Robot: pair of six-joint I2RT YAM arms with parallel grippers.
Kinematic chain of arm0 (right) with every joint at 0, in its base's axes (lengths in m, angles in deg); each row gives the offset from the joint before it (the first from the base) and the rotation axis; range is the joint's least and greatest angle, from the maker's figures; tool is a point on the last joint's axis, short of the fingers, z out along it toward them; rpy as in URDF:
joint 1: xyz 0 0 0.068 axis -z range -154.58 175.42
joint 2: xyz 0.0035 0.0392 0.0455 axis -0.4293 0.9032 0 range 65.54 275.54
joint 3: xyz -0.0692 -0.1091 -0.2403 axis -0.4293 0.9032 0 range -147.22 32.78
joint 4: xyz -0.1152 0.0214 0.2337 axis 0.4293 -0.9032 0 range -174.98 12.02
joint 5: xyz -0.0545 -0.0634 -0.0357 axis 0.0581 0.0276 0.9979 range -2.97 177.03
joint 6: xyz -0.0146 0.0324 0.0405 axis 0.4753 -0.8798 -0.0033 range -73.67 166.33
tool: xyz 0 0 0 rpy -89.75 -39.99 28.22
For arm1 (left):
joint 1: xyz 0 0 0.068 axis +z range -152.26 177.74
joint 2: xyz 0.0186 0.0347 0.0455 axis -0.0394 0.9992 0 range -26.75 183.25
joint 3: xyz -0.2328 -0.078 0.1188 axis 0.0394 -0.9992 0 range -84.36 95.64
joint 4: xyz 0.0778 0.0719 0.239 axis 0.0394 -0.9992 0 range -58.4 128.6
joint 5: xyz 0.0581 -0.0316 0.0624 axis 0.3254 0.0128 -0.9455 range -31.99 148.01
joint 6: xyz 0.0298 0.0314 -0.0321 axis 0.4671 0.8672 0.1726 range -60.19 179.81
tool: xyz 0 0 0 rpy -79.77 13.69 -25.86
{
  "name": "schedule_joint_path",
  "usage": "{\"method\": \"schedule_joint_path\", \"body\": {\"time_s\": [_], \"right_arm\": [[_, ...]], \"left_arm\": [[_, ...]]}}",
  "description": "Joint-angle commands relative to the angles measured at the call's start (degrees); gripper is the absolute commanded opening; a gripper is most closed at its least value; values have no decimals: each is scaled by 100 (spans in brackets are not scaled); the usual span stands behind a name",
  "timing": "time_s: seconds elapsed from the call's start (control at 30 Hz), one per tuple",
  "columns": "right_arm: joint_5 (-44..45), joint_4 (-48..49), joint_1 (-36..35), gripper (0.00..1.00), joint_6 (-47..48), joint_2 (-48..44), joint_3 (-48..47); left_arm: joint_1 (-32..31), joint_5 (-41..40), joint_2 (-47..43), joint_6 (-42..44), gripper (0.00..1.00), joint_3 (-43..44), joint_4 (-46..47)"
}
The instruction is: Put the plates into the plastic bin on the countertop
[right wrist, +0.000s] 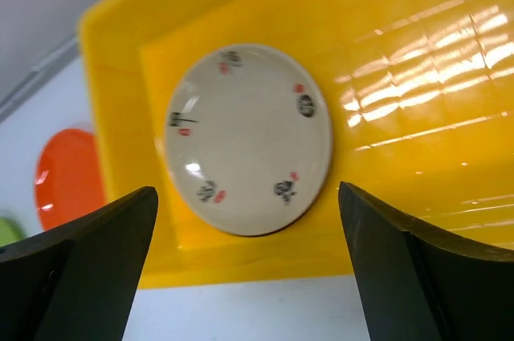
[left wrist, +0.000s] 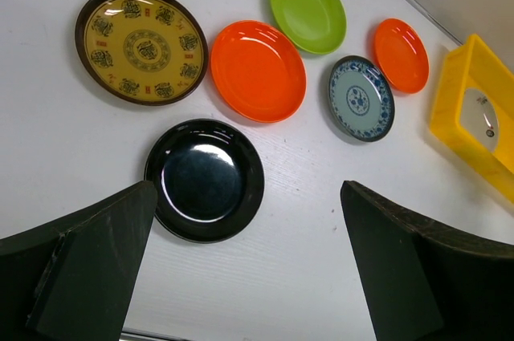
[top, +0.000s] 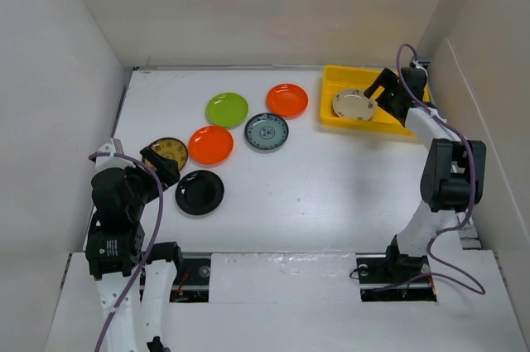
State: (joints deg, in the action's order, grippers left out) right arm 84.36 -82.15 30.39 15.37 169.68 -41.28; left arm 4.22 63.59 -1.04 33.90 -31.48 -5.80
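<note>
Your countertop (top: 331,195) carries the plastic bin (top: 326,99) at its far right, with the cream plate (right wrist: 249,136) apparently lying flat inside. Your right gripper (right wrist: 245,190) stands spread above it, empty; your left gripper (left wrist: 247,187), likewise spread, faces the black plate (left wrist: 205,180).

I have the left arm (top: 116,203) folded low and close to its base, wrist tipped forward, and the left gripper (top: 159,160) stands with its jaws spread wide, fingers (left wrist: 80,277) at either lower corner of the wrist view. The right arm (top: 447,171) is stretched far out to the back right, elbow up, and the right gripper (top: 379,95) points down and leftward. Its jaws seem fully apart too, though overhead it is small.
</note>
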Motion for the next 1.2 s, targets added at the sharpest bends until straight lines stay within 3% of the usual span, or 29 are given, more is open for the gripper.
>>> {"method": "schedule_joint_path", "body": {"time_s": [0.0, 0.2, 0.37, 0.53, 0.77, 0.9, 0.93, 1.07, 1.17], "right_arm": [[214, 302, -452, 100, 362, -973, 23], [-215, 354, -1779, 99, 645, -1317, 751], [-76, 1617, -2816, 92, -5, -1265, 1824], [-426, 2621, -3028, 89, -630, -424, 2150], [-742, 2675, -3204, 83, -981, 798, 1299], [-884, 2448, -3204, 65, -1105, 1397, 693], [-884, 2447, -3204, 65, -1105, 1460, 691], [-883, 2220, -3152, 40, -1211, 1539, 421], [-936, 1938, -3152, 28, -1211, 1671, 191]], "left_arm": [[-6, 74, 13, 86, 100, -32, 195], [-6, 74, 13, 86, 100, -32, 195], [-6, 74, 13, 86, 100, -32, 195], [-6, 74, 13, 86, 100, -32, 195], [-6, 74, 13, 86, 100, -32, 195], [-6, 74, 13, 86, 100, -32, 195], [-6, 74, 13, 86, 100, -32, 195], [-6, 74, 13, 86, 100, -32, 195], [-6, 13, 13, 86, 100, -32, 195]]}}
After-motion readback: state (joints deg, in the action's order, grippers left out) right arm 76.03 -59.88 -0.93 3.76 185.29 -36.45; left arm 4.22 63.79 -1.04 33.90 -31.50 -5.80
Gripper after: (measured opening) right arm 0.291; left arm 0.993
